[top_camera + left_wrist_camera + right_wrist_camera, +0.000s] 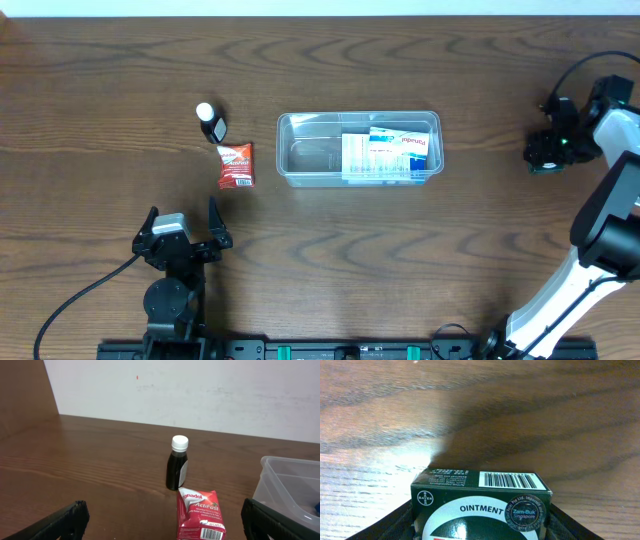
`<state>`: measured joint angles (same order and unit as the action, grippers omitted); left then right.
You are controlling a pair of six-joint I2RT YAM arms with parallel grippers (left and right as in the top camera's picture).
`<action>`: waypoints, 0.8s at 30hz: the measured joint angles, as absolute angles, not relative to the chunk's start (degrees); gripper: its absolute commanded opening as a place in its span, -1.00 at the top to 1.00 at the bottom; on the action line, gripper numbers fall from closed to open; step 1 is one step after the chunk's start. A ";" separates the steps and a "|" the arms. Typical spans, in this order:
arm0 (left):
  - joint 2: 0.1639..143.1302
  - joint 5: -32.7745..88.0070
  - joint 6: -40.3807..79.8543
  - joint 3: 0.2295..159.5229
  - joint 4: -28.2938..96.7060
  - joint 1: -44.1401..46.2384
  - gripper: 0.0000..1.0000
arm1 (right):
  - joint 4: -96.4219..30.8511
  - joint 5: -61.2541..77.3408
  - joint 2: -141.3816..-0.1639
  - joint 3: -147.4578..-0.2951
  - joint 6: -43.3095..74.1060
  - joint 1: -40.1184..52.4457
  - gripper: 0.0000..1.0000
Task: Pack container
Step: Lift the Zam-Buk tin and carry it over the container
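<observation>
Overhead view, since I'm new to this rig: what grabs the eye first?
The clear container at table centre, a Panadol box in its right half. Left of it sit a white-capped dark bottle and a red Panadol ActiFast packet. At far right, the right end effector is about to close on a green Zam-Buk ointment box.

**A:** Starting with the left arm (170, 292): black all over, with chunky round joint housings and a pale grey block (168, 224) set behind the left gripper (182, 212).

**B:** There's a black cable (75, 300) trailing off its base too. Its fingers (60, 522) are matte black and wedge-shaped.

**A:** Over on the right arm (608, 205), smooth white shells with black joints between them.

**B:** The right gripper (540, 155) is black with a small green light (562, 143) glowing on it, and a second black cable (572, 72) arches above.
</observation>
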<state>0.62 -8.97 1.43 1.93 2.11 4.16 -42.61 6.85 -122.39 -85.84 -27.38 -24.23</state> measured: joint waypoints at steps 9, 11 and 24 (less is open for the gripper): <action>0.62 -8.97 1.43 1.93 2.09 4.16 -0.96 | -46.65 2.85 -122.28 -86.72 -25.30 -21.96 -0.24; 0.62 -8.97 1.43 1.93 2.11 4.16 -0.96 | -49.32 2.33 -122.28 -87.77 -24.47 -21.56 -0.20; 0.62 -8.97 1.43 1.93 2.11 4.16 -0.96 | -56.55 1.63 -110.15 -92.55 -15.03 -15.07 -0.22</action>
